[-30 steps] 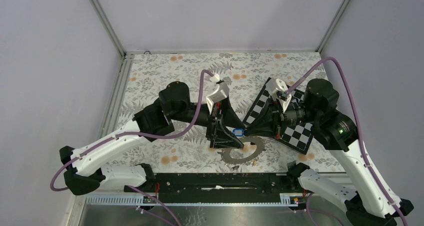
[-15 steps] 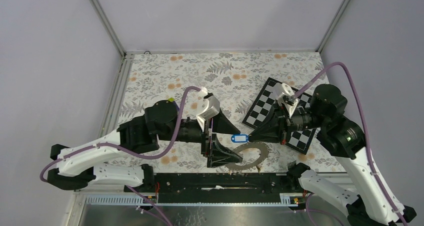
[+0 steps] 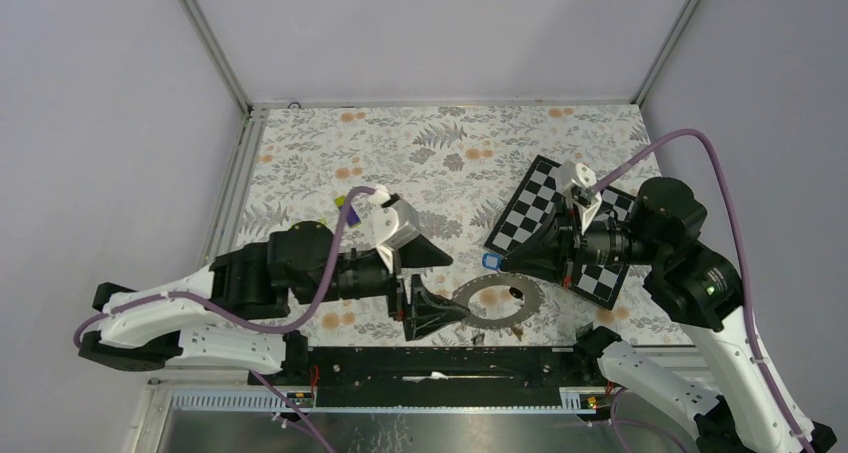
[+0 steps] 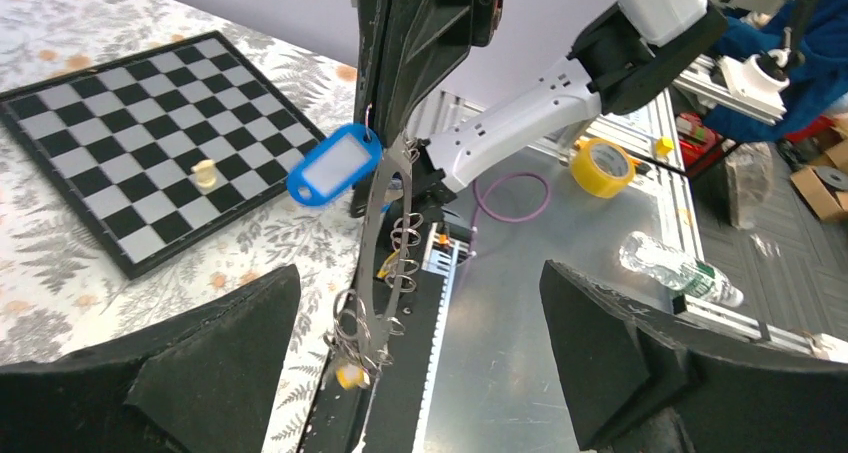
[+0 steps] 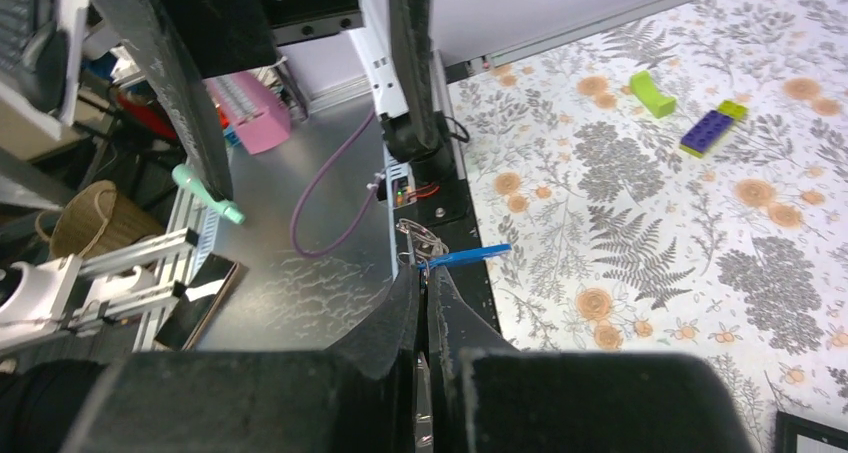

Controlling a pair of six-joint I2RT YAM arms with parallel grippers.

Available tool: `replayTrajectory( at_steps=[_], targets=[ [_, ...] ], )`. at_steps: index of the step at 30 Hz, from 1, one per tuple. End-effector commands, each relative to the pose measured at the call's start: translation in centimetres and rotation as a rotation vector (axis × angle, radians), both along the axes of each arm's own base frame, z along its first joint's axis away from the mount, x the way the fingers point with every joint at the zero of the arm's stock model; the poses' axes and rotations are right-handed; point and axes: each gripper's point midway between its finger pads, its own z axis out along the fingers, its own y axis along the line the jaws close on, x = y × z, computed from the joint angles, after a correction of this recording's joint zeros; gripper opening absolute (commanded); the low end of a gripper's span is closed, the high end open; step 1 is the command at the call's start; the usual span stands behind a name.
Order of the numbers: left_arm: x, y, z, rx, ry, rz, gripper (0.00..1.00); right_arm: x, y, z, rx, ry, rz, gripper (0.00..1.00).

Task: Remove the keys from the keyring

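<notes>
The keyring [image 3: 500, 300], a large flat grey ring, is gripped at its far edge by my right gripper [image 3: 503, 264], which is shut on it. A blue tag [image 3: 490, 262] hangs by those fingertips. In the left wrist view the keyring [image 4: 378, 223] is edge-on, with the blue tag [image 4: 335, 165] and small wire rings with keys [image 4: 362, 325] along it. My left gripper [image 3: 440, 285] is open and empty, just left of the ring. In the right wrist view my right gripper [image 5: 422, 278] pinches the ring, with the blue tag [image 5: 465, 256] just beyond.
A chessboard [image 3: 528, 216] lies under the right arm, with a pale chess piece [image 4: 204, 173] on it. A purple-and-green block [image 5: 712, 125] and a green block [image 5: 652, 91] lie on the floral tabletop at the left. The black rail [image 3: 440, 363] runs along the near edge.
My left gripper has drawn back to the left, away from the ring and the blue tag, and stands wide open. My right gripper has stayed shut on the ring's far edge.
</notes>
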Motion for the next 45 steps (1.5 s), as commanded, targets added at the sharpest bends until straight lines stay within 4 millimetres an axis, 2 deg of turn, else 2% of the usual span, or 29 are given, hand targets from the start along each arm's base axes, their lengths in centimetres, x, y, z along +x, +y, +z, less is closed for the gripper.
replayTrajectory(
  at_steps=[1,5,8,9,10,11,12,15,18,20,25,33,41,45],
  targets=[
    [1.9,3.9,3.1,-0.063,-0.032,0.129,0.99,2.7,0.9,1.5,0.039,-0.022,-0.096,0.0],
    [3.1,6.4,2.5,-0.026,-0.041,0.212,0.99,3.8,2.1,0.9,0.031,-0.012,-0.115,0.0],
    [3.4,7.3,2.4,-0.001,-0.046,0.237,0.99,3.8,4.1,0.0,-0.014,-0.016,-0.116,0.0],
    [3.5,7.6,2.4,0.001,-0.049,0.242,0.99,2.5,5.7,-0.7,-0.044,-0.029,-0.072,0.0],
    [3.6,7.8,2.4,0.003,-0.051,0.246,0.99,3.0,6.6,-1.4,-0.086,-0.056,-0.1,0.0],
    [3.6,8.0,2.5,0.001,-0.053,0.249,0.99,1.3,8.1,-2.0,-0.126,-0.1,-0.057,0.0],
    [3.6,8.3,2.5,-0.004,-0.053,0.253,0.99,0.9,9.2,-2.6,-0.166,-0.138,-0.051,0.0],
    [3.6,9.5,2.9,-0.025,-0.046,0.259,0.99,0.3,10.5,-2.4,-0.185,-0.171,-0.028,0.0],
    [3.1,10.3,3.0,-0.045,-0.034,0.239,0.99,0.0,9.7,-1.0,-0.129,-0.188,-0.04,0.0],
    [2.6,10.0,2.9,-0.041,-0.03,0.209,0.99,-0.9,9.1,-0.5,-0.103,-0.181,-0.006,0.0],
    [0.7,5.8,1.8,0.024,-0.073,0.059,0.99,-4.5,7.8,0.1,-0.064,-0.154,0.168,0.0],
    [-0.7,2.5,4.7,-0.076,-0.18,-0.069,0.99,-8.2,5.1,0.5,-0.08,-0.145,0.36,0.0],
    [-3.4,0.4,4.8,-0.11,-0.162,-0.231,0.96,-8.5,3.6,1.6,-0.052,-0.202,0.353,0.0],
    [-3.9,-0.3,3.8,-0.089,-0.131,-0.257,0.92,-8.2,3.6,1.7,-0.048,-0.209,0.334,0.0]
  ],
)
